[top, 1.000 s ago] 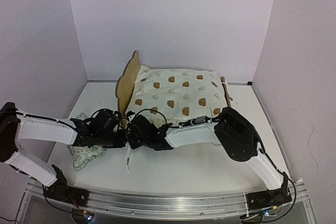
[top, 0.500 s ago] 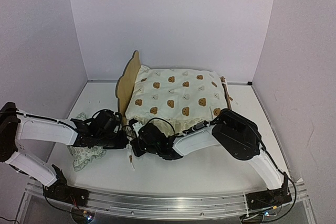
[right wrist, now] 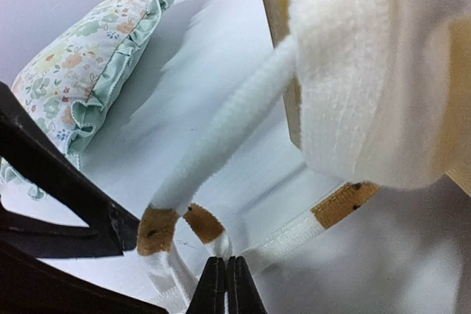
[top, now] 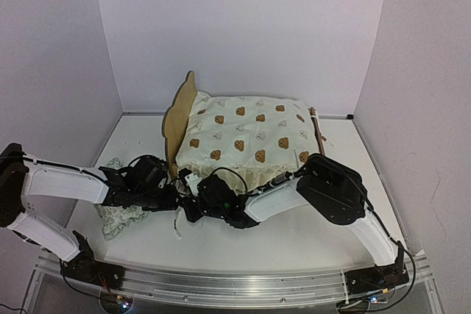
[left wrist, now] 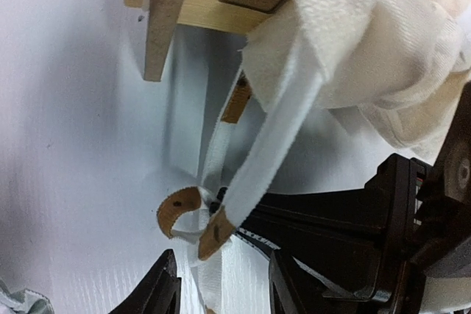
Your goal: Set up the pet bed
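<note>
Right wrist | right pincer (right wrist: 226,273) pressed together, tie (right wrist: 228,130) hold unclear | left pincer (left wrist: 221,281) spread

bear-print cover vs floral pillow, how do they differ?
Print: the cover has brown bears on cream; the pillow has pastel flowers with a pale green ruffle. Size: the cover is far larger than the pillow. Place: the cover lies on the pet bed; the pillow lies on the table left of it. Both are soft fabric pieces.
</note>
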`<action>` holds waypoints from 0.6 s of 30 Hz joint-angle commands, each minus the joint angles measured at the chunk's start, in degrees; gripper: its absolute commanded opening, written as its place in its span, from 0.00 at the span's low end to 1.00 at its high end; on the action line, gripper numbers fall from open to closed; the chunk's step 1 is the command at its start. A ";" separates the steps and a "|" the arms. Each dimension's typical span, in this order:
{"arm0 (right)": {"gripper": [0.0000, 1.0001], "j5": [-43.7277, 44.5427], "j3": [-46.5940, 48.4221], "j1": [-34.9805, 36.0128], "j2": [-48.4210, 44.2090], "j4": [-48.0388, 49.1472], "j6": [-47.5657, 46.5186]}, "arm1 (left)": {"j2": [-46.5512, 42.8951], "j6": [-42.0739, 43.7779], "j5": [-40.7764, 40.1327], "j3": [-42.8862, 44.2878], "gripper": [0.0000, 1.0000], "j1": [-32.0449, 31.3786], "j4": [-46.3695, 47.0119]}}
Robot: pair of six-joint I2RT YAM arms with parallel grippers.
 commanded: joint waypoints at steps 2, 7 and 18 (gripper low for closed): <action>0.00 -2.28 2.15 0.52 -1.82 3.23 -0.99 | -2.93 -2.01 -0.08 -0.04 0.43 -0.10 -2.43; 0.00 -2.48 3.79 0.50 -0.53 3.15 -1.46 | -6.75 -4.32 -4.57 -0.31 0.43 -0.11 -7.85; 0.00 -3.10 5.57 0.51 1.11 3.21 -3.33 | -5.82 -3.13 -11.07 3.56 0.48 1.11 -14.46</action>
